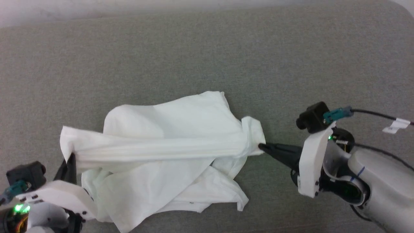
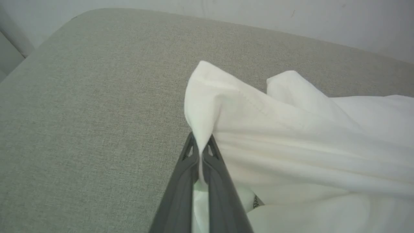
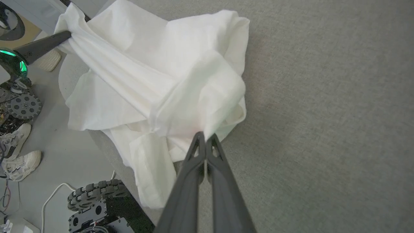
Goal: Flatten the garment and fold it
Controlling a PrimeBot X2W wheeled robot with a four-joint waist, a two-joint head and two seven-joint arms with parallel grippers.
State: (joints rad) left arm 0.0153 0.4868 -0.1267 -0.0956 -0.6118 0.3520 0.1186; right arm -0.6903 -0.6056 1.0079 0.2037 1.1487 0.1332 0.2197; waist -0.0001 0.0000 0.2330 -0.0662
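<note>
The white garment (image 1: 168,142) lies bunched on the grey padded table (image 1: 207,58), a taut band of cloth stretched across it from left to right. My left gripper (image 1: 70,159) is shut on its left end; in the left wrist view the fingertips (image 2: 210,149) pinch a peak of the garment (image 2: 291,136). At the cloth's right end my right gripper (image 1: 261,147) is shut on a folded edge. The right wrist view shows that gripper (image 3: 204,137) nipping the garment (image 3: 168,81), while the left gripper's fingers (image 3: 45,45) hold the far corner. A bit of a dark printed patch shows among the folds.
The table's near edge runs under the garment, and part of the cloth hangs over it (image 3: 152,181). On the floor below are a pair of white shoes (image 3: 16,155), cables and wheeled robot parts (image 3: 93,194). A wall (image 2: 291,16) stands beyond the table's far edge.
</note>
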